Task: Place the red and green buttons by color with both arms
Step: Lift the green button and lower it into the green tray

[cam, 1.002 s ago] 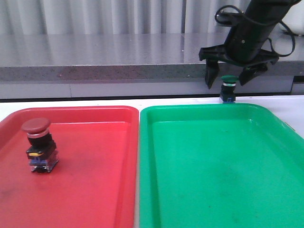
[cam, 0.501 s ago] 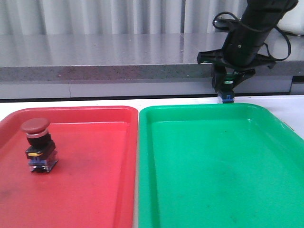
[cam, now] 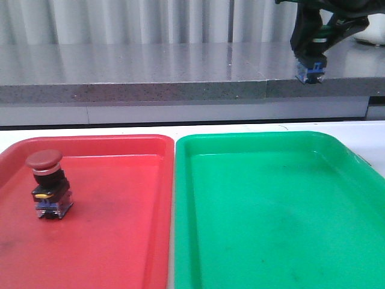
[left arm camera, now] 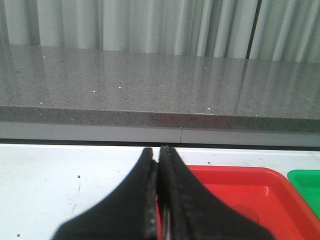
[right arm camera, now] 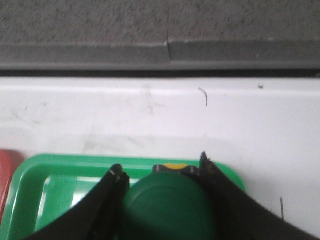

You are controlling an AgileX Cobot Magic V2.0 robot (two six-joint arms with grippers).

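Observation:
The red button (cam: 49, 184) stands upright in the red tray (cam: 120, 241), near its left side. My right gripper (cam: 313, 45) is shut on the green button (cam: 310, 67) and holds it high in the air above the far edge of the green tray (cam: 271, 229). In the right wrist view the green cap (right arm camera: 169, 207) fills the gap between the fingers (right arm camera: 112, 192), with the green tray's far corner (right arm camera: 35, 175) below. My left gripper (left arm camera: 159, 152) is shut and empty, over the white table beside the red tray's far left corner (left arm camera: 235, 190). It is out of the front view.
A grey stone ledge (cam: 150, 78) runs along the back of the white table (cam: 120, 129). The two trays lie side by side, touching, and fill most of the table's near part. A strip of white table (right arm camera: 150, 115) lies between the trays and the ledge.
My right gripper closed on the green button behind the green tray, then lifted it up and to the right, high above the table. The red button has not moved.

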